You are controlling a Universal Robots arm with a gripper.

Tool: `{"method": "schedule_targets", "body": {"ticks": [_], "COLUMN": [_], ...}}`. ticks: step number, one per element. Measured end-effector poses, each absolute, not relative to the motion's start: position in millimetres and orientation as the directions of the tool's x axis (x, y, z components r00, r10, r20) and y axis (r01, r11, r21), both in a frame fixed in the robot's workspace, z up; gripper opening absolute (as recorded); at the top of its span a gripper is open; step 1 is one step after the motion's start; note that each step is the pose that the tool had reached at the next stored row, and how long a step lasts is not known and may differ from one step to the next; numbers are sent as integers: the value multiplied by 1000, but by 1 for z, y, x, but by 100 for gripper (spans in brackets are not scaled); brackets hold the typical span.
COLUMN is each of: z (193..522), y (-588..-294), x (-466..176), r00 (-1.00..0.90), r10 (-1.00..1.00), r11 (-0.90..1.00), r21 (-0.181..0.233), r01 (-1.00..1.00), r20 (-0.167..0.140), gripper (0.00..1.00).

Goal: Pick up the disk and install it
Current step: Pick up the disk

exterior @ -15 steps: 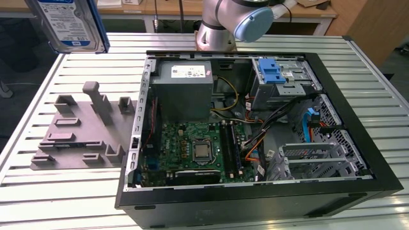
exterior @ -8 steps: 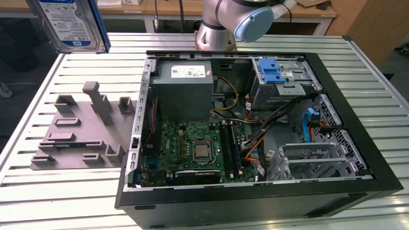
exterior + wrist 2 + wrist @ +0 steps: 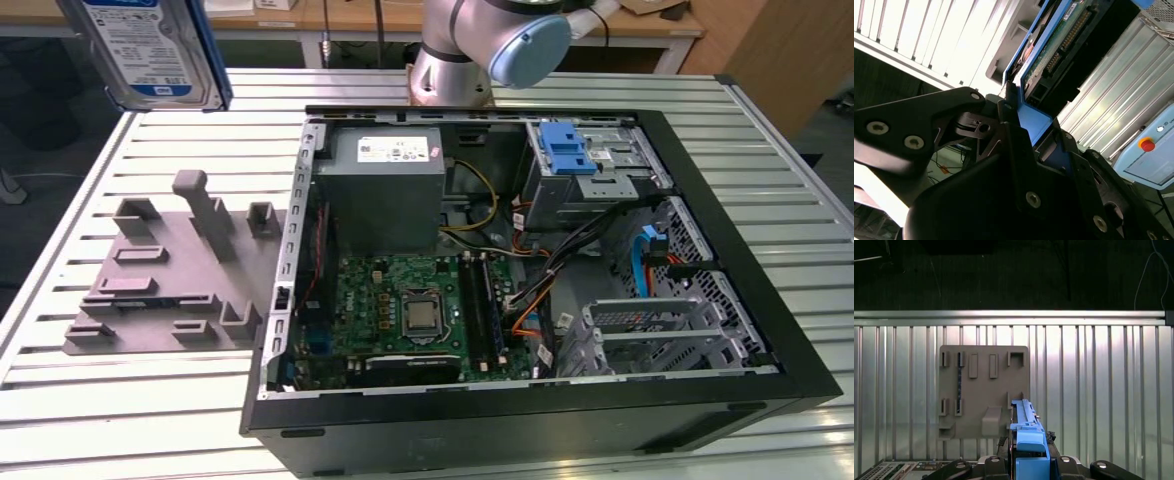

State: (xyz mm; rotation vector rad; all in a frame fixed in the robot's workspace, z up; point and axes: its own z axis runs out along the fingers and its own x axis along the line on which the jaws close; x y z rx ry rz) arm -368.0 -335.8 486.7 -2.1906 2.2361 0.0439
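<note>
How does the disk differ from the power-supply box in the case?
The disk hangs in the air above the table, while the power-supply box sits inside the case. The disk is a thin slab with a blue bracket; the box is deep and plain grey. Both carry labels.

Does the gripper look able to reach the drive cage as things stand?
Probably yes: the case lies open, and nothing covers the drive cage; the gripper holds the disk up high.
</note>
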Motion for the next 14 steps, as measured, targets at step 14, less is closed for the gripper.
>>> {"method": "schedule_targets", "body": {"ticks": [14], "z": [487], "y": [-336], "x": [-364], "r00": [-21], "r10": [-999], "r11": [20], "r21": [12], "r01": [-1000], "r20": [-27], "gripper": [37]}}
